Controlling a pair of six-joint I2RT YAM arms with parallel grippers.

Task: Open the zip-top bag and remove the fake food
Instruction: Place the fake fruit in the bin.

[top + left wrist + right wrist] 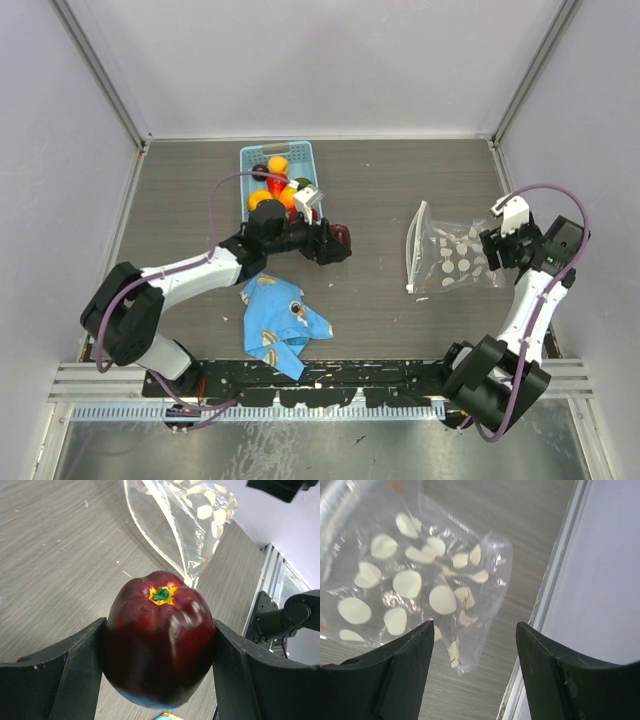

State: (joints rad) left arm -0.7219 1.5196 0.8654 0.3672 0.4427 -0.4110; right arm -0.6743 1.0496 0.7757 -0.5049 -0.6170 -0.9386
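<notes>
The zip-top bag (450, 258) lies flat, seemingly empty, on the counter (380, 180) well right of the blue basket (250, 152), right fingers (400, 680) spread empty above it, while left fingers (65, 680) clench a dark red fake pepper (160, 640) near that basket, probably next to be carried over and dropped in.

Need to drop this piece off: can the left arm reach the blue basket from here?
Probably yes. The left gripper, shut on the dark red pepper, hangs just off the near right corner of the basket, with nothing between them. The basket already holds other fruit, so space looks tight.
</notes>
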